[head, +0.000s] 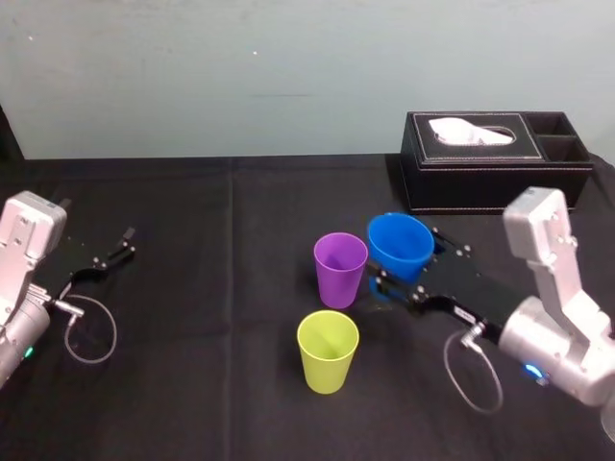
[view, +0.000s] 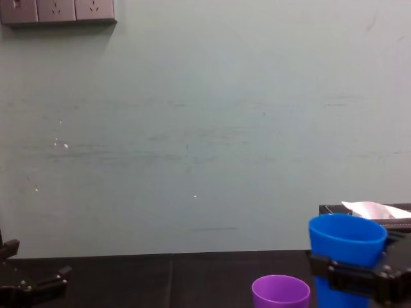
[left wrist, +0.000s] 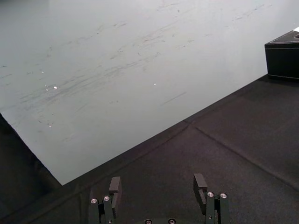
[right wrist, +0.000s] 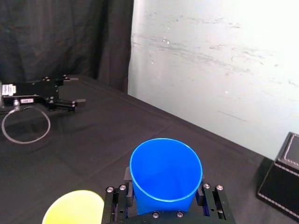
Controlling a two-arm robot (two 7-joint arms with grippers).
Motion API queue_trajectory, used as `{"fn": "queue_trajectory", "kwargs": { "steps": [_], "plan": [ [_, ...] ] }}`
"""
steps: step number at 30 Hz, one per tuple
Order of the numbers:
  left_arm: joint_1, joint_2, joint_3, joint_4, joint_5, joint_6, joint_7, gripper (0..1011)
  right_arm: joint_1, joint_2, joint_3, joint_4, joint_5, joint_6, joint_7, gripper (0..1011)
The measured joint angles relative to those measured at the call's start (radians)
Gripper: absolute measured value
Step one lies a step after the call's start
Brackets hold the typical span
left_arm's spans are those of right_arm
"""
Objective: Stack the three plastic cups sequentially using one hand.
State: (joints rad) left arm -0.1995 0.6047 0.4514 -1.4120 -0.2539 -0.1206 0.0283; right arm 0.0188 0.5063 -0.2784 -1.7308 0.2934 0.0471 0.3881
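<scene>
My right gripper (head: pixel 408 265) is shut on the blue cup (head: pixel 400 245), its jaws pressing the cup's two sides; the cup hangs upright above the table, just right of the purple cup (head: pixel 340 269). In the right wrist view the blue cup (right wrist: pixel 166 170) sits between the fingers (right wrist: pixel 206 193), open mouth toward the camera. The purple cup stands upright on the black cloth, and the yellow-green cup (head: pixel 328 351) stands upright in front of it, nearer me. The chest view shows the blue cup (view: pixel 347 240) raised above the purple cup's rim (view: pixel 280 292). My left gripper (head: pixel 120 246) rests open at the far left.
A black tissue box (head: pixel 495 158) stands at the back right, behind the blue cup. Cable loops (head: pixel 471 370) hang by the left arm (head: pixel 91 331) and the right arm. A pale wall closes the table's far edge. Bare black cloth (head: pixel 211 288) lies between the cups and the left arm.
</scene>
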Motion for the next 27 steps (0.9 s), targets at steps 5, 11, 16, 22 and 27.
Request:
{"fn": "queue_trajectory", "kwargs": {
  "steps": [5, 11, 16, 22, 27],
  "plan": [
    [0.0, 0.0, 0.0, 0.0, 0.0, 0.0, 0.0, 1010, 0.046, -0.028, -0.022, 0.024, -0.02, 0.02, -0.01, 732],
    [0.0, 0.0, 0.0, 0.0, 0.0, 0.0, 0.0, 1010, 0.079, -0.053, -0.038, 0.046, -0.038, 0.031, -0.018, 732],
    [0.0, 0.0, 0.0, 0.0, 0.0, 0.0, 0.0, 1010, 0.097, -0.069, -0.043, 0.06, -0.044, 0.038, -0.022, 731],
    [0.0, 0.0, 0.0, 0.0, 0.0, 0.0, 0.0, 1010, 0.12, -0.085, -0.055, 0.08, -0.048, 0.05, -0.021, 732],
    [0.0, 0.0, 0.0, 0.0, 0.0, 0.0, 0.0, 1010, 0.14, -0.098, -0.067, 0.098, -0.053, 0.059, -0.019, 731]
  ]
}}
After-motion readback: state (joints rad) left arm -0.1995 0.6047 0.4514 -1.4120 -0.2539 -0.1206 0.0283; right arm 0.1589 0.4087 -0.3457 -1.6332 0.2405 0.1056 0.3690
